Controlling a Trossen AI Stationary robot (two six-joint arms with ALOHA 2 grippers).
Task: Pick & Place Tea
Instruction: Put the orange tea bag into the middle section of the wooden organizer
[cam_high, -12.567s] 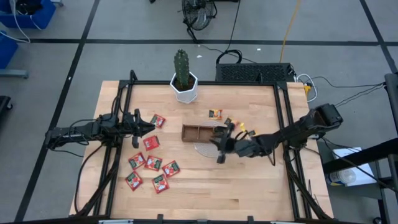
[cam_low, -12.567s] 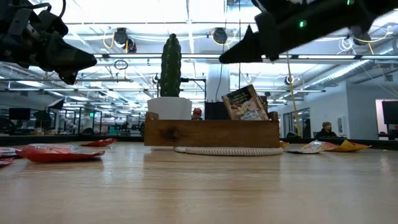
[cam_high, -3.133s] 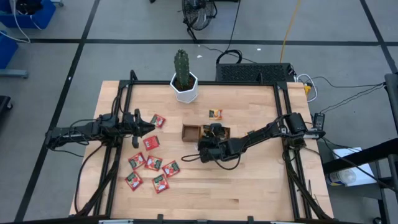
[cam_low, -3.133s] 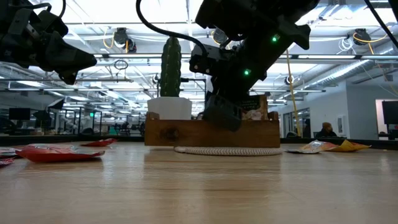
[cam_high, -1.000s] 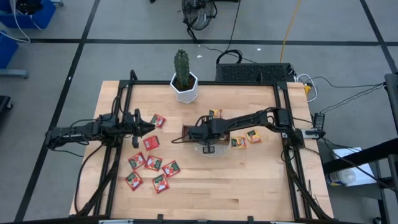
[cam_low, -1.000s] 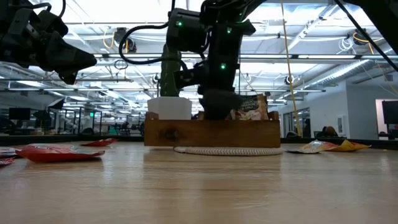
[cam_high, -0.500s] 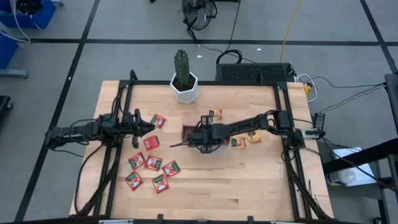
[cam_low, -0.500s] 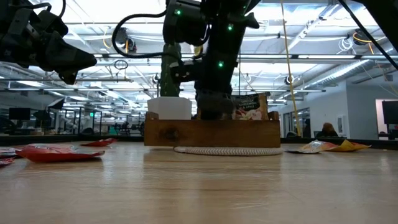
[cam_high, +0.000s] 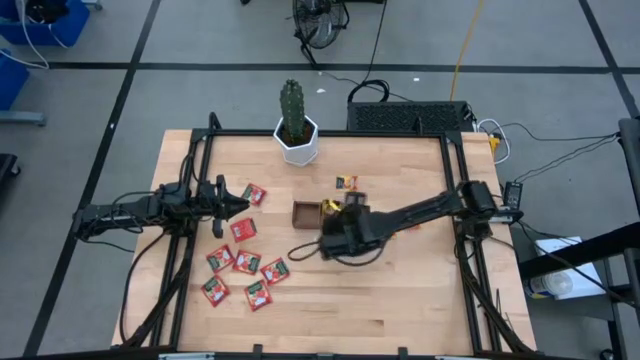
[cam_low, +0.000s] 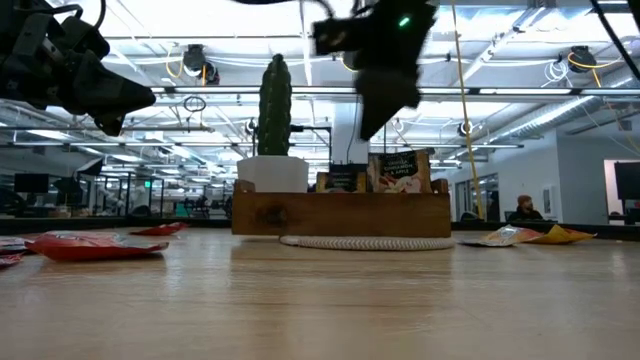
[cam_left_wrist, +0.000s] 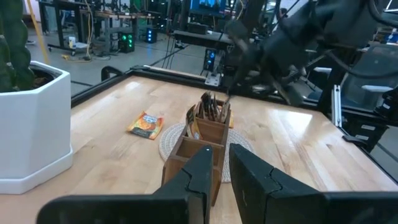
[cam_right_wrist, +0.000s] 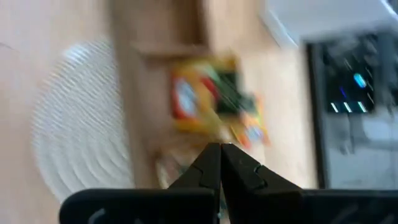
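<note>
The right tool (cam_right_wrist: 220, 152), pinched shut and empty, is held above the wooden tray (cam_low: 340, 213), where sachets (cam_low: 398, 171) stand upright for storage.

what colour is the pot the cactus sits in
White, a plain angular pot; the high view shows it best.

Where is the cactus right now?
In the high view, the cactus stands in its white pot at the table's far edge, behind the wooden tray.
</note>
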